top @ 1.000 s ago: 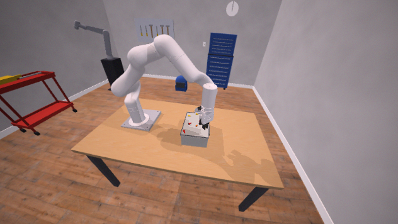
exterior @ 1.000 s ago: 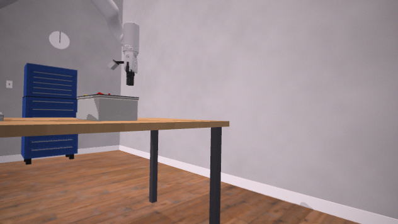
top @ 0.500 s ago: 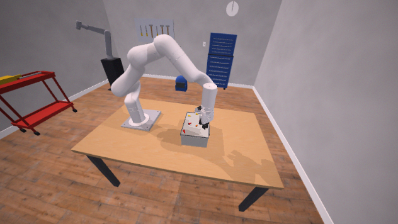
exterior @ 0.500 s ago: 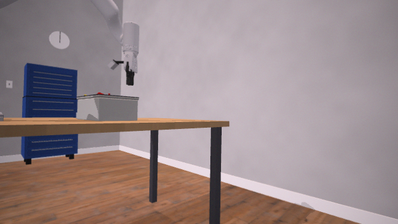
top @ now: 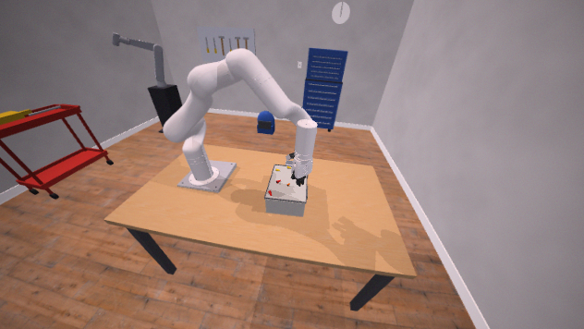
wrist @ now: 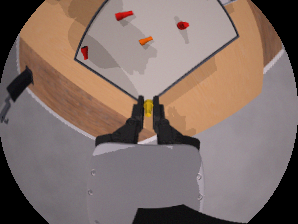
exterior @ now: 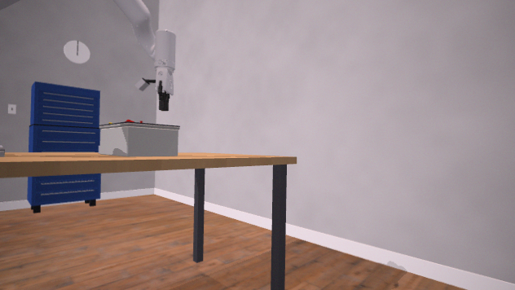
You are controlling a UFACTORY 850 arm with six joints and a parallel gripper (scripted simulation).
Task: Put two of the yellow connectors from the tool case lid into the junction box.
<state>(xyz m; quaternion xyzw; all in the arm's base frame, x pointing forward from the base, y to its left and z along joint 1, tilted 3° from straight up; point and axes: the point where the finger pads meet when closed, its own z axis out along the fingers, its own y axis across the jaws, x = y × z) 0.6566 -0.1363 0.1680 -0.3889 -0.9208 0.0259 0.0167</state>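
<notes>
My gripper (wrist: 148, 102) is shut on a yellow connector (wrist: 149, 106), which shows as a small yellow strip between the black fingertips. It hangs a little above the edge of the grey tool case lid (wrist: 160, 30), at the case's right near corner in the top view (top: 299, 180), and clear of the lid in the exterior view (exterior: 164, 107).
Red connectors (wrist: 123, 15) (wrist: 182, 26) (wrist: 85, 51) and an orange one (wrist: 145, 40) lie loose on the lid. The case (top: 285, 196) stands mid-table; my arm's base plate (top: 207, 176) is to its left. A blue cabinet (top: 324, 88) stands at the back wall.
</notes>
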